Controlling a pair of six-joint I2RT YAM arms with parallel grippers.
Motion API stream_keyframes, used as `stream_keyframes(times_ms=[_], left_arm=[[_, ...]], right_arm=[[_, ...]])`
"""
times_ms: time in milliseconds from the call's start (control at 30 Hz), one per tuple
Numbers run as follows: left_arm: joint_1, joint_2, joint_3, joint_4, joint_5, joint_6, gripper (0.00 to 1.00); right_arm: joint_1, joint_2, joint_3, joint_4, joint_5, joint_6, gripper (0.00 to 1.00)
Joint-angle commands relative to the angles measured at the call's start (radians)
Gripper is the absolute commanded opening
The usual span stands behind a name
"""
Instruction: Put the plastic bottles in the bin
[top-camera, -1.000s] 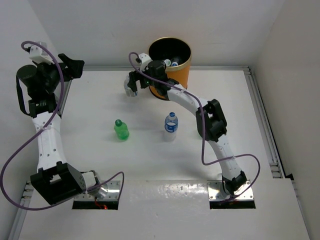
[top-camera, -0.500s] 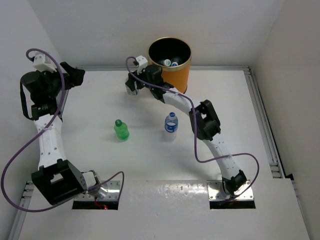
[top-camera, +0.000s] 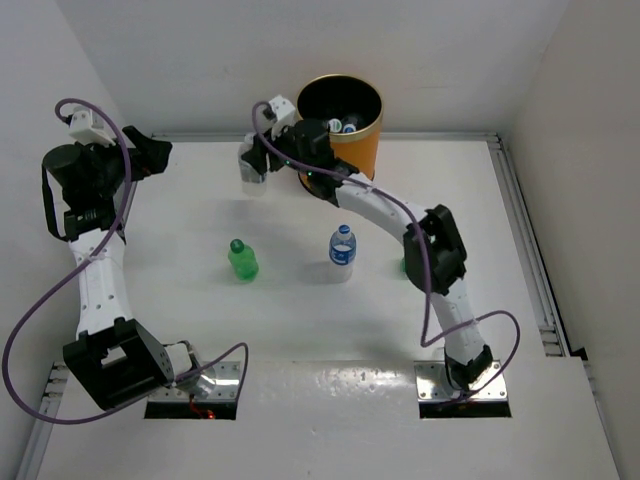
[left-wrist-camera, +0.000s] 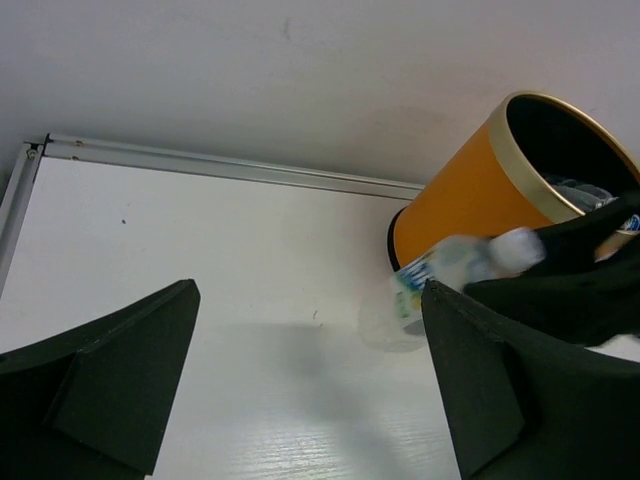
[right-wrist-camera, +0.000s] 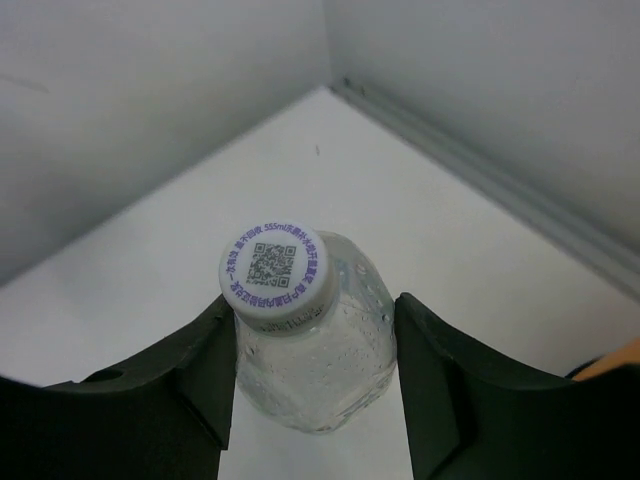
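Right gripper (top-camera: 262, 160) closed on the shoulder of a clear plastic bottle with a white cap (right-wrist-camera: 315, 345), held just beside the tall orange cylindrical bin with a gold rim (top-camera: 362, 152); left gripper (left-wrist-camera: 310, 300) spread wide and empty; the bottle, probably light, thin-walled and slick, is best pinched just below the cap, where it is likely stiffest.

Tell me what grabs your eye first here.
The tall orange bin at the far edge of the table, with bottles already inside. Just left of it, the right hand grips a clear white-capped bottle. A green bottle and a blue-capped clear bottle stand mid-table.
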Motion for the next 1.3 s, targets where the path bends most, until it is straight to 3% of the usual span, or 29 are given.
stream_keyframes(times_ms=[0,233,367,567,700,833,900,967,1000,1033,1267], left_arm=[[-0.011,-0.030,0.003,0.057,0.019,0.005,1.00],[-0.128,-0.012,0.012,0.002,0.034,0.149,1.00],[-0.229,-0.012,0.012,-0.043,0.043,0.253,1.00],[-0.357,-0.021,-0.020,-0.073,-0.026,0.284,1.00],[-0.367,-0.012,-0.029,-0.104,-0.036,0.303,1.00],[-0.412,-0.012,-0.039,-0.153,-0.027,0.368,1.00],[-0.464,-0.012,-0.039,-0.184,-0.027,0.444,1.00],[-0.496,-0.012,-0.039,-0.219,-0.046,0.500,1.00],[-0.508,-0.012,-0.039,-0.228,-0.055,0.514,1.00],[-0.531,-0.003,-0.039,-0.228,-0.072,0.523,1.00],[-0.582,0.019,-0.020,-0.251,-0.109,0.554,1.00]], right_arm=[[-0.007,-0.240,0.035,0.087,-0.010,0.005,0.00],[-0.159,-0.351,0.060,0.077,0.108,-0.142,0.00],[-0.275,-0.302,0.100,0.079,0.148,-0.173,0.00],[-0.395,-0.169,0.189,0.084,0.159,-0.094,0.00],[-0.428,-0.103,0.225,0.034,0.141,-0.041,0.00],[-0.429,-0.104,0.147,0.021,0.132,-0.033,0.00],[-0.428,-0.102,0.110,0.010,0.144,-0.041,0.13],[-0.429,-0.113,0.098,-0.001,0.141,-0.047,0.13],[-0.429,-0.118,0.083,-0.002,0.138,-0.049,0.03],[-0.432,-0.133,0.060,0.001,0.132,-0.053,0.00],[-0.429,-0.233,-0.060,-0.001,0.095,-0.069,0.03]])
